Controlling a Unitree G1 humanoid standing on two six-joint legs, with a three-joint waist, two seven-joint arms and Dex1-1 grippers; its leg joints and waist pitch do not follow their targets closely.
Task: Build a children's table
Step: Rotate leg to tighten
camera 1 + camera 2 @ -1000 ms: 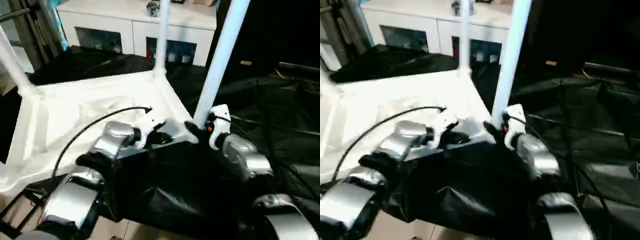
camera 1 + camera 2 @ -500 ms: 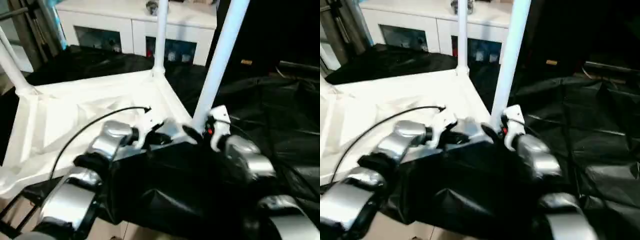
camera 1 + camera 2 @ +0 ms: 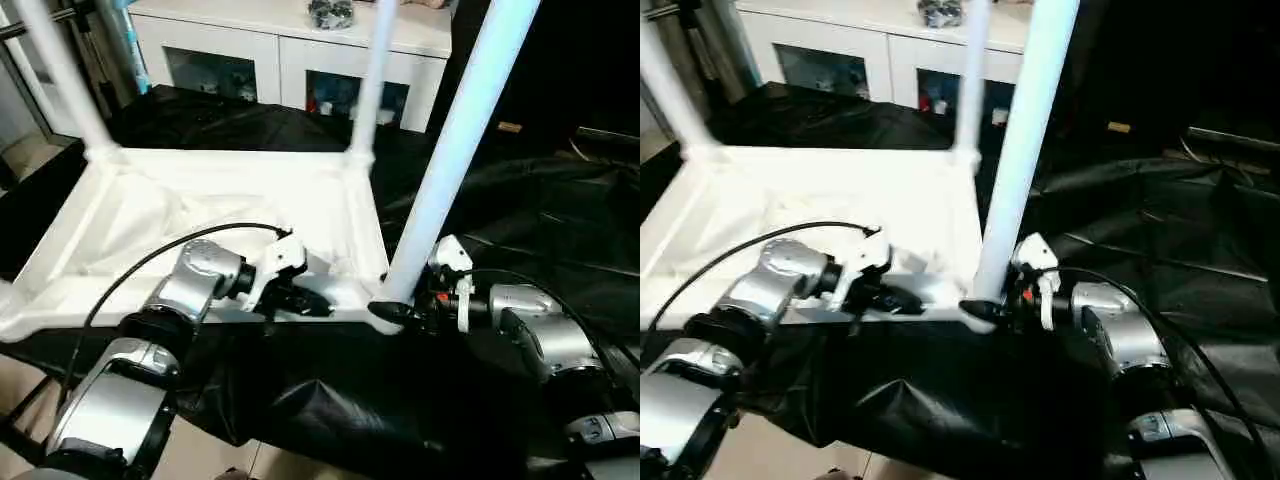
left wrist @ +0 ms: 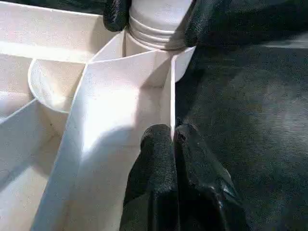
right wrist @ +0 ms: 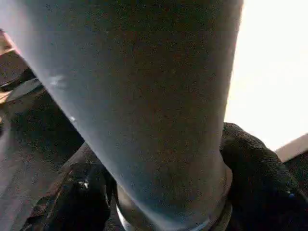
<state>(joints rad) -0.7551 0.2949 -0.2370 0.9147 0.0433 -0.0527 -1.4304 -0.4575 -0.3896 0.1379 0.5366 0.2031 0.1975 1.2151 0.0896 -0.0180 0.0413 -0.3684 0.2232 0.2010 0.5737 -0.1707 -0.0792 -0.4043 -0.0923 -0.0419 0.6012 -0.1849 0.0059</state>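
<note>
The white table top (image 3: 190, 205) lies upside down on black sheeting, ribbed underside up. Two legs (image 3: 368, 90) (image 3: 60, 80) stand in its far corners. At the near right corner socket stands a third leg (image 3: 455, 150), leaning right. My right gripper (image 3: 395, 312) is shut on the base of this leg; its fingers (image 5: 79, 192) clasp both sides of the tube (image 5: 144, 96). My left gripper (image 4: 172, 132) is shut on the top's near rim (image 4: 171, 96), just short of that corner. The leg's ridged end (image 4: 156, 21) sits in the socket there.
A white cabinet (image 3: 270, 45) with glass doors stands behind the table. Crumpled black sheeting (image 3: 540, 210) covers the floor to the right and in front. A black cable (image 3: 150, 265) arcs over the table top from my left arm. Bare floor (image 3: 20, 375) shows at the lower left.
The table top has turned, its near rim now level across the view, as both grippers moved with it. Both grippers keep their holds, the left on the rim and the right at the leg's base.
</note>
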